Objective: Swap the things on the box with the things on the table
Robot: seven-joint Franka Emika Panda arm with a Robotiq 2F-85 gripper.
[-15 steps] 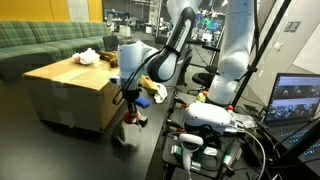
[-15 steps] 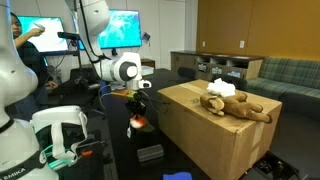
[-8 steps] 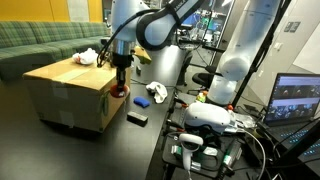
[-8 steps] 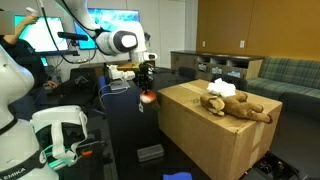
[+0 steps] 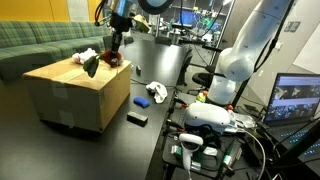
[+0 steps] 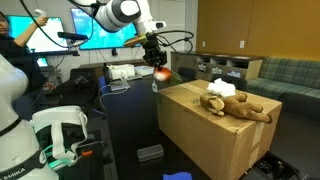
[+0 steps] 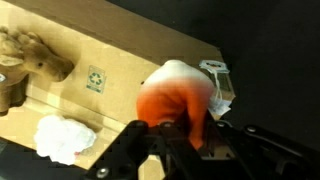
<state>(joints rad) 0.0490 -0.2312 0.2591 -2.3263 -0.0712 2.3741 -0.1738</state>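
Observation:
My gripper (image 6: 155, 60) is shut on an orange-red soft object (image 6: 161, 72) and holds it in the air above the near corner of the cardboard box (image 6: 200, 125). In the wrist view the orange object (image 7: 178, 98) hangs between the fingers (image 7: 130, 150) over the box edge (image 7: 120, 55). A brown plush toy (image 6: 236, 105) and a white crumpled thing (image 6: 221, 88) lie on the box top; both also show in the wrist view, the plush (image 7: 25, 62) and the white thing (image 7: 64, 136). In an exterior view the gripper (image 5: 113, 52) is above the box (image 5: 75, 88).
On the black table lie a small black object (image 5: 137, 118) and a blue and white cluster (image 5: 153, 94). The black object shows in an exterior view (image 6: 150, 152). A green sofa (image 5: 40, 40) stands behind the box. Monitors and robot equipment (image 5: 215, 120) stand at the table's side.
The gripper has risen from table level with the orange object and moved over the box's corner. The things on the box have not moved.

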